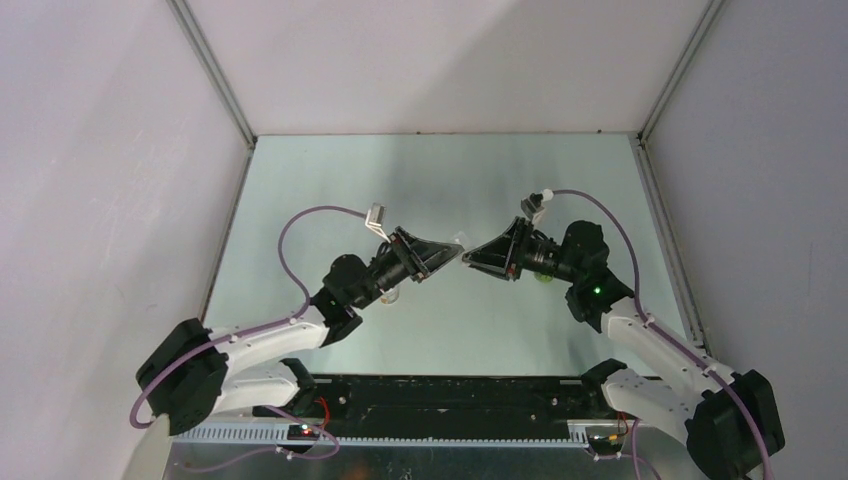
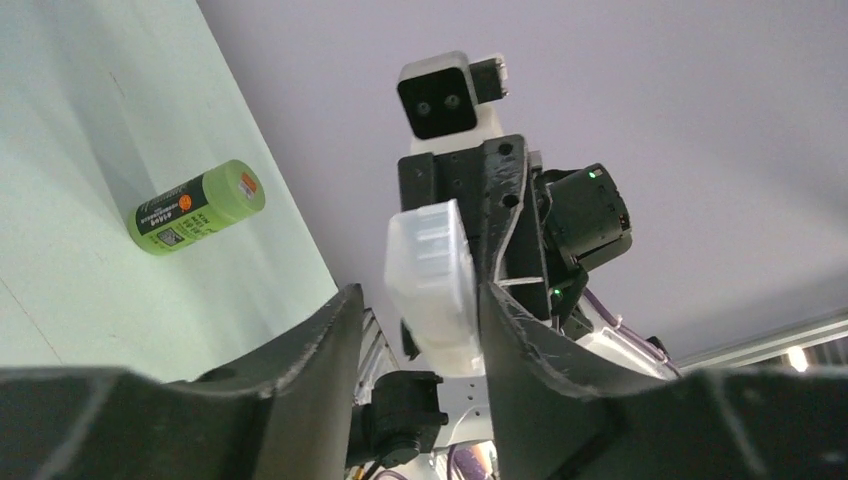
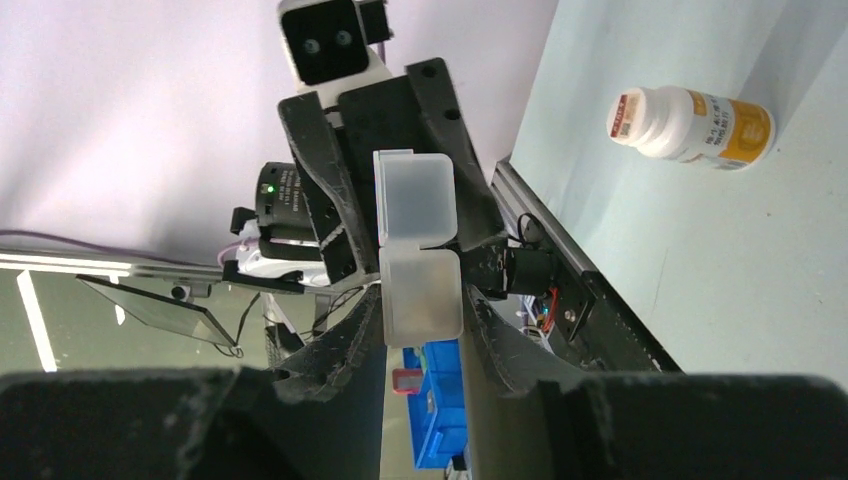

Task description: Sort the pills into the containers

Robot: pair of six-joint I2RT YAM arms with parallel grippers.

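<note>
The translucent whitish pill box point(image 1: 462, 243) hangs in the air between my two grippers, which face each other tip to tip over the table's middle. My right gripper point(image 3: 420, 305) is shut on one end of the pill box point(image 3: 415, 250), with both fingers pressed against it. My left gripper point(image 2: 418, 300) stands around the other end of the pill box point(image 2: 432, 285). One finger touches it and a gap shows at the other finger. No pills are visible.
A green bottle point(image 2: 197, 208) stands upright on the pale green table point(image 1: 440, 170). A white bottle with an orange label point(image 3: 690, 124) stands on the table too. Grey walls close the left, right and back sides.
</note>
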